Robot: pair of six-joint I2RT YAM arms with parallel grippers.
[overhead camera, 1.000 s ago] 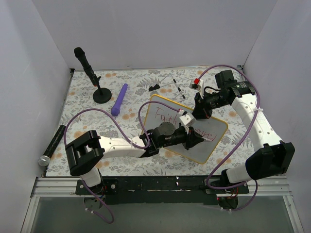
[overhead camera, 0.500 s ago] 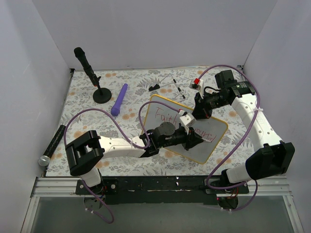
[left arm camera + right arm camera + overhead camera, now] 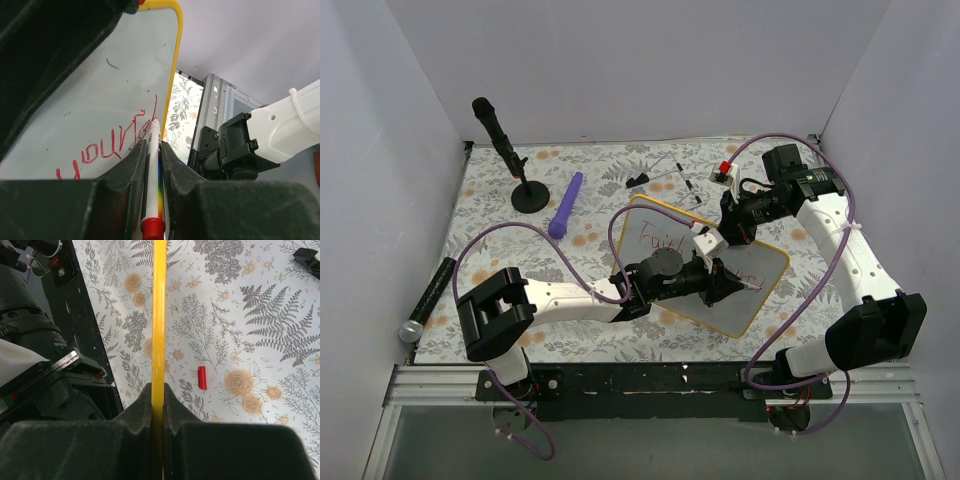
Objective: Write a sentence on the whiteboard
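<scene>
Left gripper (image 3: pixel 152 152) is clamping a marker (image 3: pixel 151 195), tip at the sentence (image 3: pixel 117 145); right gripper (image 3: pixel 157 397) is pinching the whiteboard (image 3: pixel 159 315) by its rim.

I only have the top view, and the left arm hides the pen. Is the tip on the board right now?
Observer: Left wrist view: the marker tip appears to touch the whiteboard at the end stroke of the red sentence.
Operator: Grip on it secure?
Observer: The left gripper is shut on the marker, held straight between its jaws.
Operator: And the right side?
Observer: The right gripper is clamped on the whiteboard's yellow rim, seen edge-on.
</scene>
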